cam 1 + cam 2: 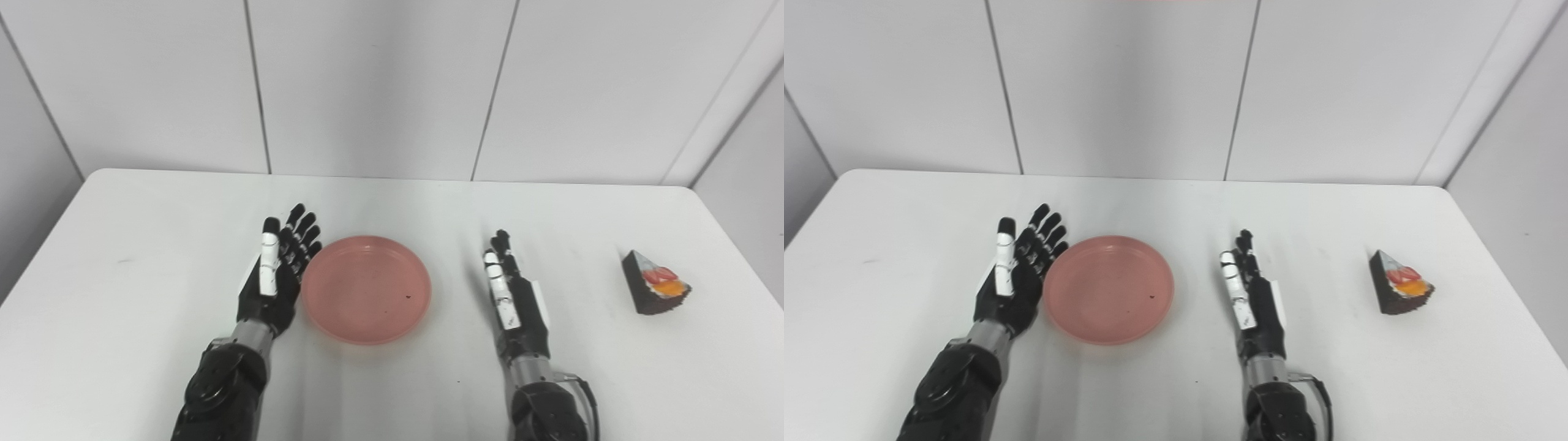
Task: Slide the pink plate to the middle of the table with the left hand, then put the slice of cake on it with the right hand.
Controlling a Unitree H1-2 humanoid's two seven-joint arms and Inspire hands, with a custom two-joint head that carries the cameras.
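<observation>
Pink plate (366, 289): round, shallow, raised rim, matte salmon-pink. Lies flat and upright on the white table (122, 257), near the table's middle, slightly toward 9 o'clock. Empty; one small dark speck on its inner surface toward 3 o'clock.

Slice of cake (654, 282): wedge shape, dark chocolate-coloured sides, pale top face carrying a red strawberry piece and an orange fruit piece. Upright, so the decorated top faces up; its narrow point aims toward 11 o'clock. It rests on the table at 3 o'clock from the plate, well apart from it, near the table's right edge.
</observation>
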